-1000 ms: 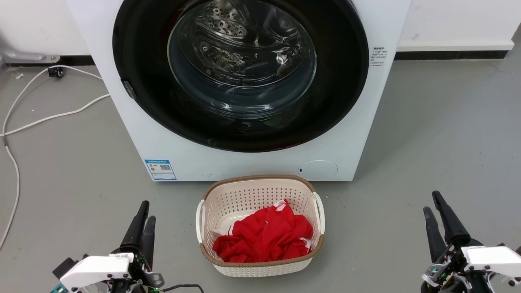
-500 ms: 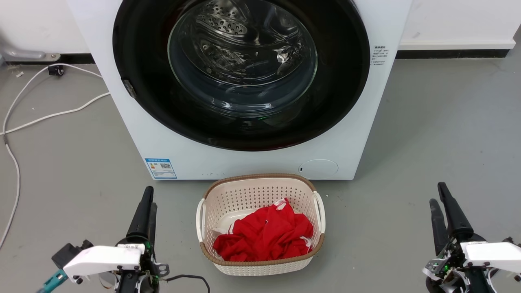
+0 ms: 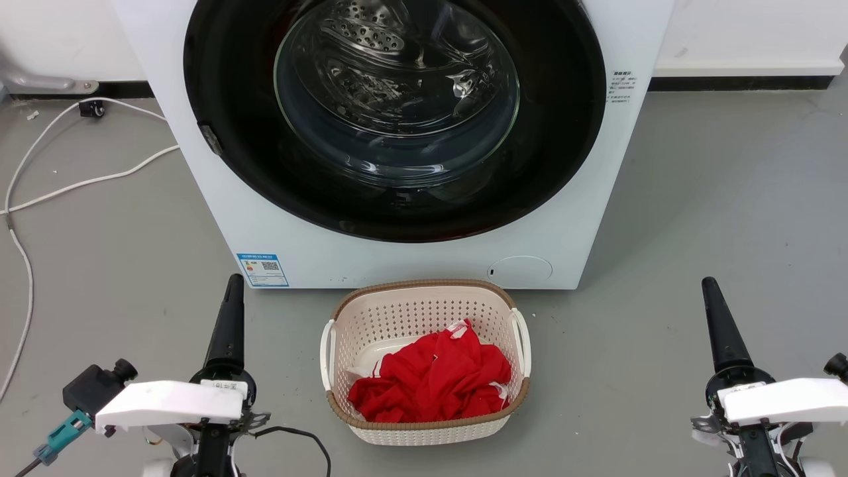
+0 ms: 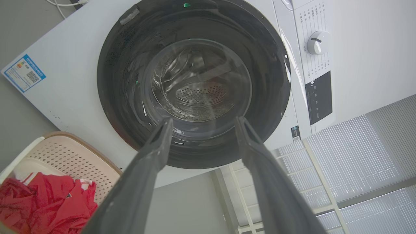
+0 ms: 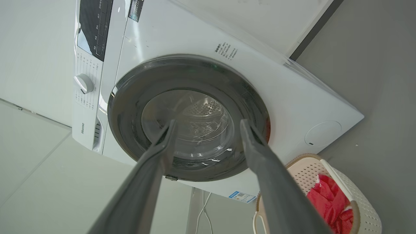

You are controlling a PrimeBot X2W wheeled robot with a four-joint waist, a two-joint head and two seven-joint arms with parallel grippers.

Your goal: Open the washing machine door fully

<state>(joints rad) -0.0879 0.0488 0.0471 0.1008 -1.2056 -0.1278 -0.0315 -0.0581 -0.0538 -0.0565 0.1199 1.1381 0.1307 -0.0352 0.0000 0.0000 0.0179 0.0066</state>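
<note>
The left tool (image 4: 204, 120) is open: in its wrist view the two dark fingers stand apart with nothing between them, and the gap frames the lower part of the door (image 3: 395, 99). In the head view this tool sits at the lower left, seen edge-on so the fingers overlap, pointing up toward the lower left corner of the washer (image 3: 411, 262); its tip is near the blue label (image 3: 263, 269) but apart from it. The right tool (image 5: 208, 122) is open too, fingers spread and empty, also aimed at the door in its wrist view. In the head view it rises at the lower right over the grey floor (image 3: 715, 199), to the right of the washer and well apart from it. Between the two tools a pale perforated basket (image 3: 424, 285) with a brown rim stands on the floor just in front of the washer, with a crumpled red cloth (image 3: 430, 381) lying in it. The door is shut, lying flat against the white front; it is round, glossy black and nearly as wide as the washer, and through its clear glass bowl the perforated steel drum shows. A small grey piece (image 3: 211, 140) sits on the door's left edge. Neither tool touches the door. A round flap (image 3: 520, 269) is set low on the washer's front at the right. White cables (image 3: 79, 185) trail across the floor to the left of the washer. The left wrist view shows a white dial (image 4: 318, 43) and a dark panel (image 4: 320, 97) above the door.
</note>
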